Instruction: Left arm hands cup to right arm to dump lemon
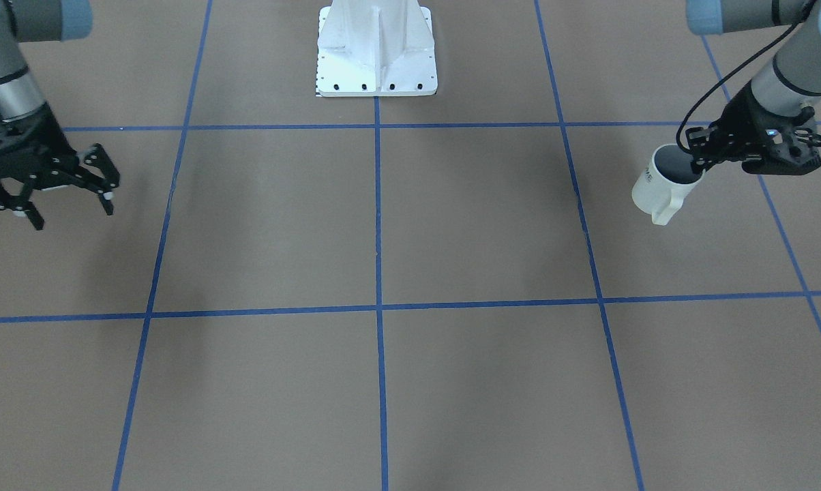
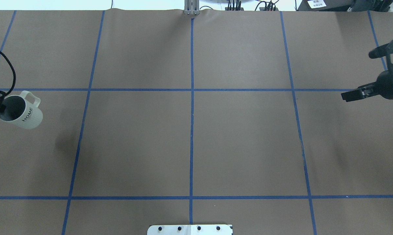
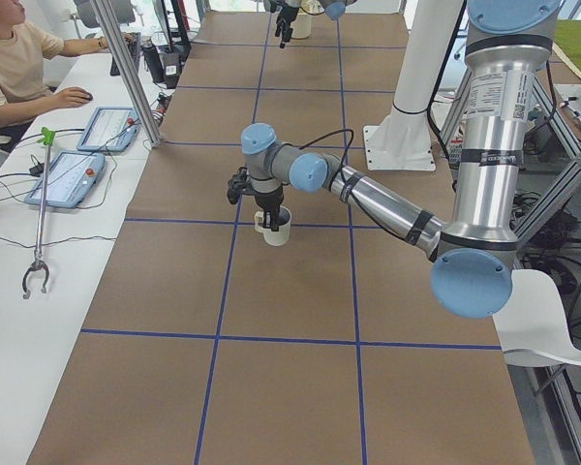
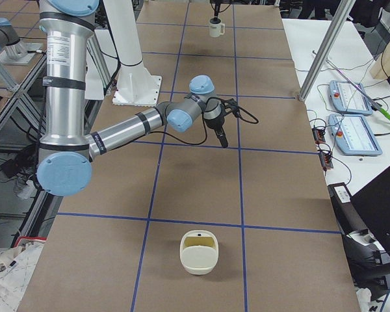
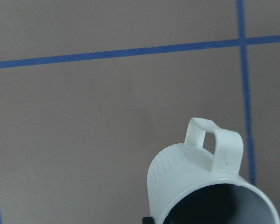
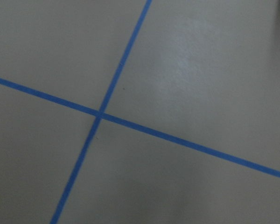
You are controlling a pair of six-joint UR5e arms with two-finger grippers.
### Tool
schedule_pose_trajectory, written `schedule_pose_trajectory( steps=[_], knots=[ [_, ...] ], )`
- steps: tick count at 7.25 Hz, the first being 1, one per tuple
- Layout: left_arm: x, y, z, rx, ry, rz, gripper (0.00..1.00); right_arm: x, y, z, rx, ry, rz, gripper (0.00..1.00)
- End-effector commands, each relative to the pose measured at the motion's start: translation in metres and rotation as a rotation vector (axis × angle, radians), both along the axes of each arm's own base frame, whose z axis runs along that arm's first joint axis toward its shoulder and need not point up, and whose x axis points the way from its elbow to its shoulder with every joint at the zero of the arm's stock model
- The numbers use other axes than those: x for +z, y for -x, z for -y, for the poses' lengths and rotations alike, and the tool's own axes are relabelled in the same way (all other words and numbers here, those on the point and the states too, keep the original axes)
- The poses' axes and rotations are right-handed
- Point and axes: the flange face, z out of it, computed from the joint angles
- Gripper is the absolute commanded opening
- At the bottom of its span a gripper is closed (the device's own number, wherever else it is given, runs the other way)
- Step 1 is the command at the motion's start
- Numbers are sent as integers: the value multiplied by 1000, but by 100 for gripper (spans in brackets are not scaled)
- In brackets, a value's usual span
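Observation:
The cream-white cup [image 1: 663, 187] with "HOME" on its side hangs tilted above the table at the robot's left end. My left gripper [image 1: 698, 164], on the arm with the looping black cable, is shut on its rim. The cup also shows in the overhead view [image 2: 20, 112], the left wrist view [image 5: 200, 186] and the left exterior view [image 3: 277, 226]. Its inside looks dark grey and no lemon shows in it. My right gripper [image 1: 73, 213] is open and empty above the table's other end, far from the cup; it also shows in the overhead view [image 2: 348, 96].
The white robot base [image 1: 376, 54] stands at the table's middle rear. Blue tape lines grid the brown table. A cream container with a yellowish inside [image 4: 199, 252] sits near the table's right end. An operator [image 3: 19, 58] sits beside the table's far side.

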Motion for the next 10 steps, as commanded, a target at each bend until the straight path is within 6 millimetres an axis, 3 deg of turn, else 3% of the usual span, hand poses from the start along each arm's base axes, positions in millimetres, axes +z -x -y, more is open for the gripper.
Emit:
schedule_pose_trajectory(
  steps=[1,2,5,7,9,10],
  knots=[
    [55,3,12,35,27,-36,0,44,-41,-20,-31,92,4,100],
    [72,0,8,47,31,-76,0,58,-38,-21,-61,139,30,100],
    [81,-2,6,47,51,-78,0,65,-45,-28,-78,192,81,100],
    [83,-3,6,51,50,-81,99,64,-50,-27,-70,191,85,100],
    [56,10,0,38,-2,-100,100,62,-62,-24,-51,197,106,100],
    [39,42,3,-24,-33,-109,100,62,-71,-23,-37,201,117,100]
  ],
)
